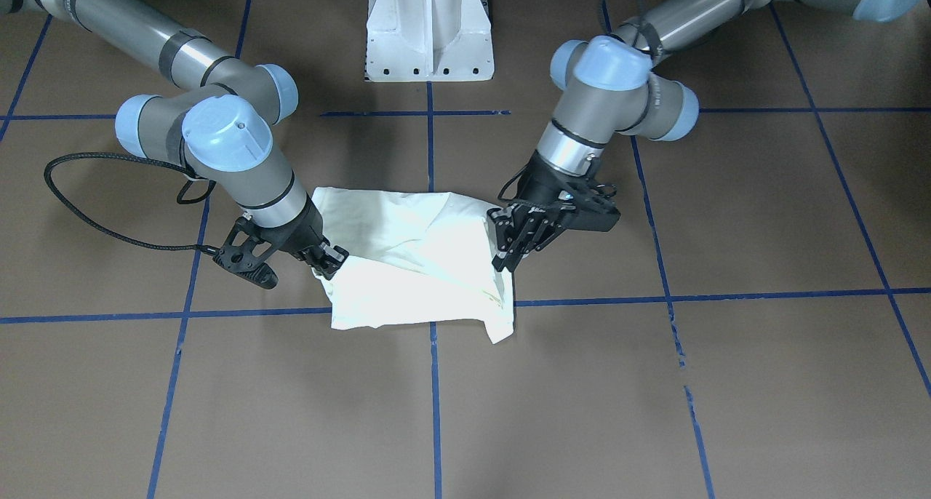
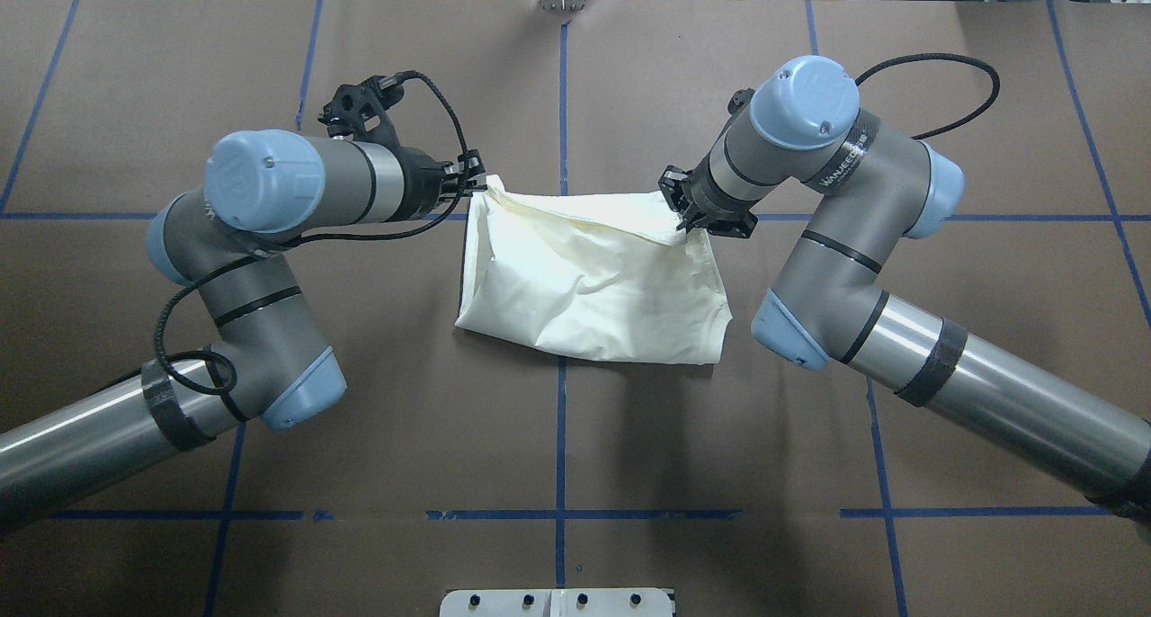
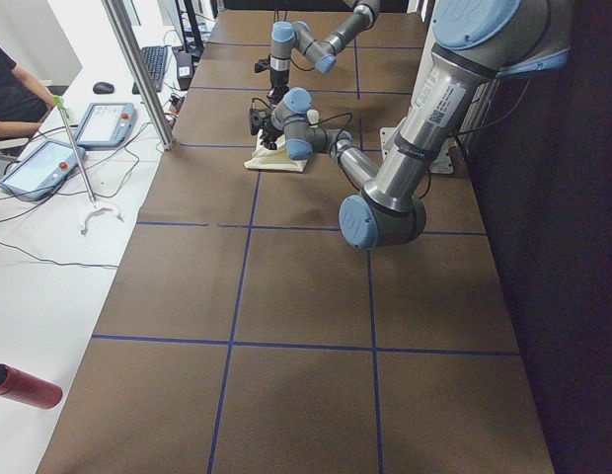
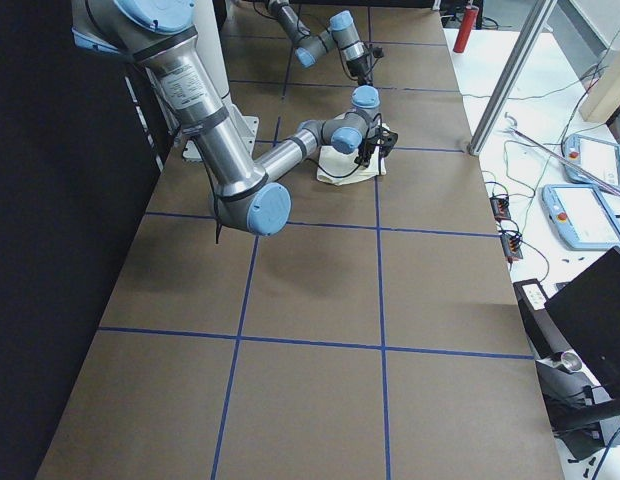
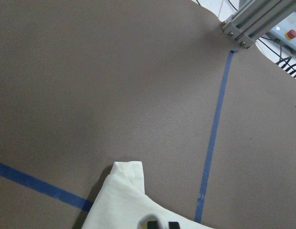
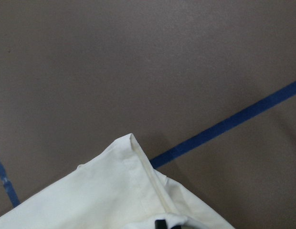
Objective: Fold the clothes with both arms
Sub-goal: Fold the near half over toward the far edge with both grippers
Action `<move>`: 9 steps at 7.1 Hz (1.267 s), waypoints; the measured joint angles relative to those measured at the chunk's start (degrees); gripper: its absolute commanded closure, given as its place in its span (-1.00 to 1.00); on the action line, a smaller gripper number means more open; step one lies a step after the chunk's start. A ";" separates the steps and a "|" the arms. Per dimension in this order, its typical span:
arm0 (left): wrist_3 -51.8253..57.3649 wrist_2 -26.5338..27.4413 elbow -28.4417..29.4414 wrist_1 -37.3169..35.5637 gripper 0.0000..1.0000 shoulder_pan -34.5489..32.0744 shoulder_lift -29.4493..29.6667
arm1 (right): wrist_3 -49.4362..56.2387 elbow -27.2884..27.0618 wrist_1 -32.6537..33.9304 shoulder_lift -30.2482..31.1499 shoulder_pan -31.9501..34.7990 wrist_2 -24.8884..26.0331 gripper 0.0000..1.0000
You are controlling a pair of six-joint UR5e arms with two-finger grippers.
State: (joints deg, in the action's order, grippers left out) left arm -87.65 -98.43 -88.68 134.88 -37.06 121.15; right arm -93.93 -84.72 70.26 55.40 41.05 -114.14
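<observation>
The left claw [image 2: 474,183] is slightly open at the left far corner [image 5: 126,171] of the cream T-shirt [image 2: 584,275]. In the left wrist view a stub of hemmed fabric pokes out past the fingertips. The right claw [image 2: 681,221] is pinched together on the right far corner [image 6: 131,149], with the stitched hem running back under its fingers.

Both corners cast a shadow on the brown desk [image 2: 809,419], so they appear to be just clear of it. The fabric between them is pulled fairly taut, probably to keep the edge straight so it can be carried over as one line.

From that edge the T-shirt slopes toward the robot. Its near edge rests on the desk in a wrinkled, roughly rectangular bundle. It lies about midway between the two arms and straddles the centre blue tape line [image 2: 560,437]. Only plain cream cloth shows; no print is visible.

The left arm [image 2: 270,239] and the right arm [image 2: 854,239] reach in from opposite sides with bent elbows. That leaves the space over the cloth open for a fold toward the near edge, which looks like the step in hand.
</observation>
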 measured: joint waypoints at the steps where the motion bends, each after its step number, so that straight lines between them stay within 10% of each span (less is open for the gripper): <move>1: 0.60 -1.51 -0.38 3.01 1.00 -0.04 -2.67 | 0.12 0.11 -0.03 -0.12 0.01 -0.02 1.00; 9: 0.81 -6.92 7.67 15.77 1.00 5.29 -2.32 | 0.07 0.09 -0.04 -0.56 0.17 -0.03 1.00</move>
State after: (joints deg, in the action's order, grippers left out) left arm -86.84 -105.36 -81.01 150.66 -31.76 118.83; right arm -93.86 -84.64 70.22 54.85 41.22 -114.17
